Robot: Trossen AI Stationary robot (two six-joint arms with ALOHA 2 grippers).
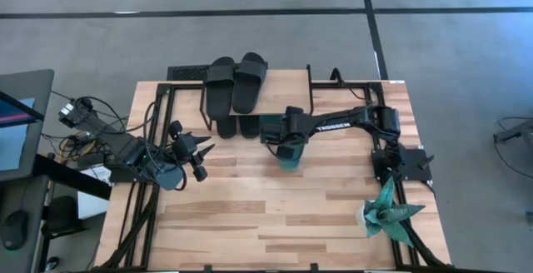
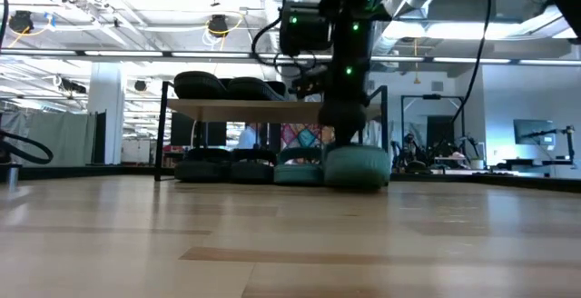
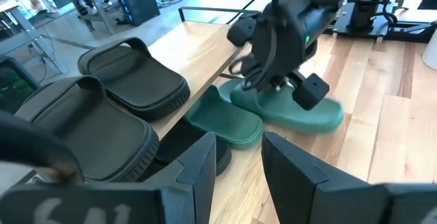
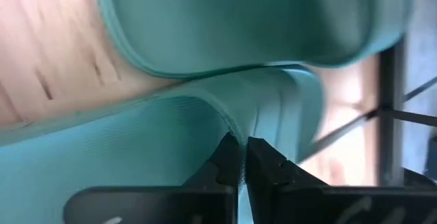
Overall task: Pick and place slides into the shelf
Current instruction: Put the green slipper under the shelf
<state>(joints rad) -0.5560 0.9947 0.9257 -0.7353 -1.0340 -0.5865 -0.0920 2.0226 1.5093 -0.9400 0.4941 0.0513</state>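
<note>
A: Pale wood planks make up the table; beyond it, grey floor and an open hall with ceiling lights. The left gripper waits near the table's left edge, fingers apart.

B: And the shelf?

A: At the far edge. Two black slides lie on its top, long axes running front to back; two more sit below.

B: The teal ones?

A: One is tucked under the shelf's right part. The other teal slide lies just beside it (partly out front), the right gripper clamped on its rim. Bare planks spread in front; a paper plant stands by the right edge.
</note>
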